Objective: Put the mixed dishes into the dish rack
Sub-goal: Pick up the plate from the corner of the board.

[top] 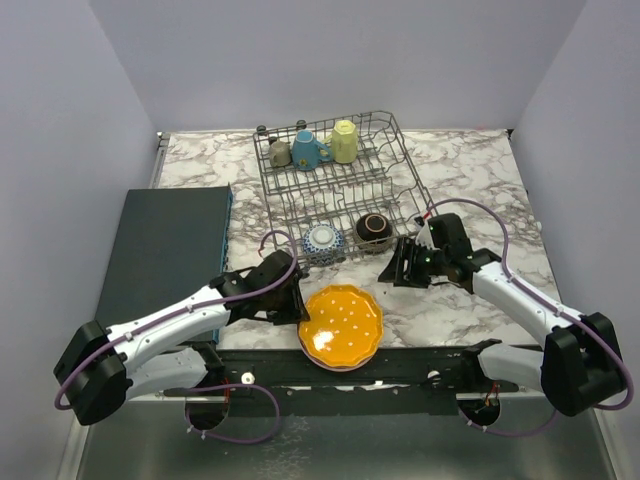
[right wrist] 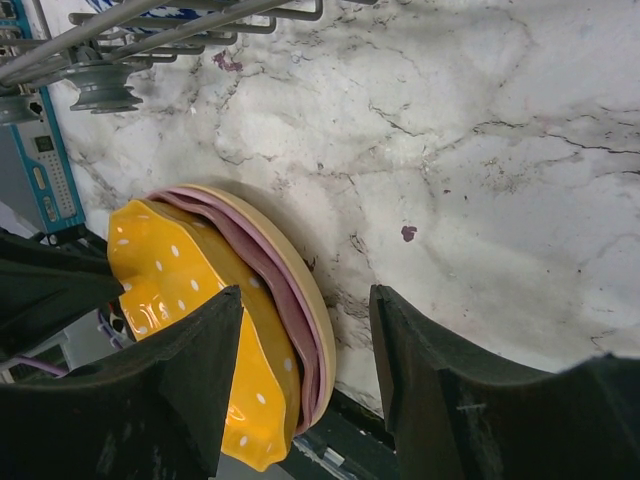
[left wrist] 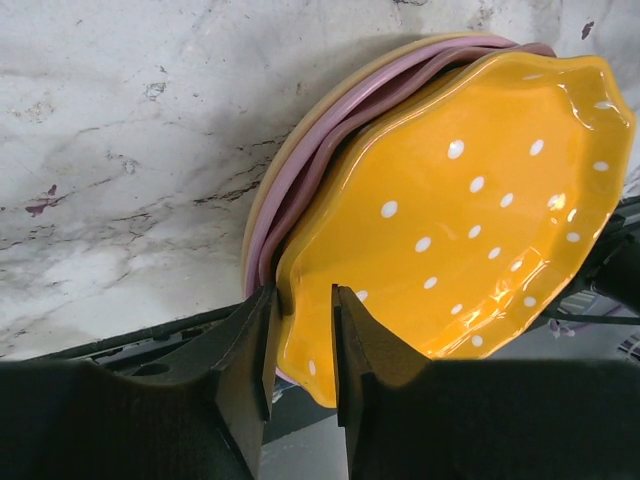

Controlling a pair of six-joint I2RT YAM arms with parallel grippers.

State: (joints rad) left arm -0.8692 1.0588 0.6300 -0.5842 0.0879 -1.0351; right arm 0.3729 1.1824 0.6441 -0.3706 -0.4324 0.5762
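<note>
By the table (top: 480, 190) edge, orange plate (left wrist: 470, 210) rim within left end effector (left wrist: 300, 310)

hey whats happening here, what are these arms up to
Two robot arms are loading dishes into a rack. Three mugs sit at its far end and two bowls at its near end. The left claw straddles the rim of the orange plate, which tops a stack of pink plates at the near edge of the table. Whether it grips yet is unclear. The right claw hangs open near the rack, holding nothing.
</note>
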